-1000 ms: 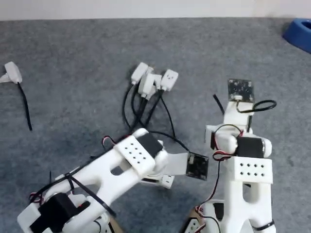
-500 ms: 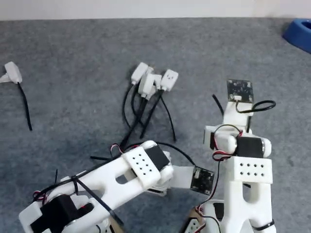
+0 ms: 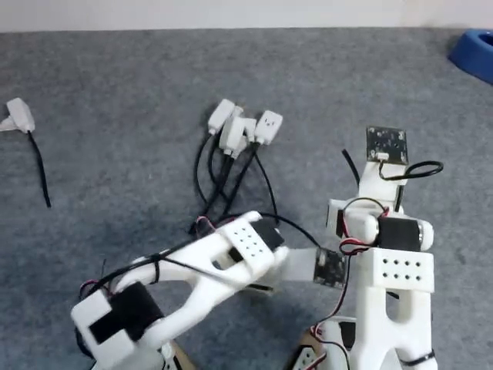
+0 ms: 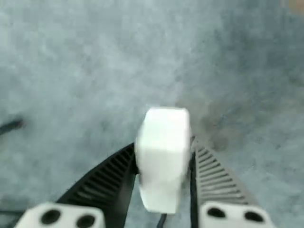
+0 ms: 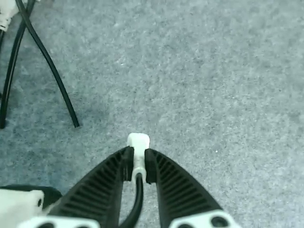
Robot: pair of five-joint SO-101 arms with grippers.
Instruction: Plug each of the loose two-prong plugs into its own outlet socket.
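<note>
Low in the high view, the left arm lies stretched across the grey table toward the right arm, which stands at the near right edge.

Seen from its own wrist, the left claw is closed partway round a white block — its two ribbed fingers press against the block's sides. A bit of dark cable shows at the block's near end between them. Whether this block is a socket or a plug body cannot be told.

The right claw is nearly closed, pinching a small white plug. The tip of this plug sticks out just past the fingertips, and its black cable runs back between the fingers. Bare table lies beyond it. Off to one side, two black cords cross the carpet-like surface.

Farther back, near the table's middle, lies a bunch of white sockets — touching one another, their black leads trailing toward the left arm. Well apart from them, at the far left edge, another socket lies with its own lead. A blue object sits at the far right corner.
</note>
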